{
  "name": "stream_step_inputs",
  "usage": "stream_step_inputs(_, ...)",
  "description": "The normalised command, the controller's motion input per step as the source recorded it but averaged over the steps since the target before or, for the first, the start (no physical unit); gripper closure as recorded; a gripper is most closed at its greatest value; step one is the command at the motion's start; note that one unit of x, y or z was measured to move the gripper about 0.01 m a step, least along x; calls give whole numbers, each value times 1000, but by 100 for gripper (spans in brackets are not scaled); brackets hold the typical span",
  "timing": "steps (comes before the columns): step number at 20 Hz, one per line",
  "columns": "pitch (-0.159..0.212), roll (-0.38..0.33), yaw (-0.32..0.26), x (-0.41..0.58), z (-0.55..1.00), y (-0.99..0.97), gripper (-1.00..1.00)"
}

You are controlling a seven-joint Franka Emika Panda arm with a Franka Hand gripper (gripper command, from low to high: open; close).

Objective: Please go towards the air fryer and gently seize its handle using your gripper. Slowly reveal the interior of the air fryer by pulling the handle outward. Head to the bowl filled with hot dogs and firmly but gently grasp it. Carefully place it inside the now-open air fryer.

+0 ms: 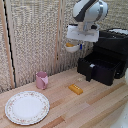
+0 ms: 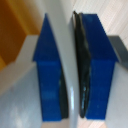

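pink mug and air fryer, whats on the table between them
One thing: an orange-yellow block lies on the wooden table between the pink mug and the air fryer, nearer its open drawer. The exterior view shows this.

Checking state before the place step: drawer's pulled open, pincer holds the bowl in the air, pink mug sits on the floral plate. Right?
Not quite. The exterior view shows the pink mug standing on the wooden table, behind the floral plate and apart from it, not on it. The rest holds: the air fryer drawer is pulled open, and the pincer holds the bowl in the air.
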Motion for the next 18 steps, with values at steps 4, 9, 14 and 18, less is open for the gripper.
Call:
stream_step_inputs(4,0,4,-134,-25,304,-819,100)
stream_step_inputs(9,0,8,-124,-148,110,-843,100)
stream_step_inputs(14,0,35,-103,-21,-187,-802,100)
stream_step_inputs(18,0,15,-107,0,-294,-635,100)
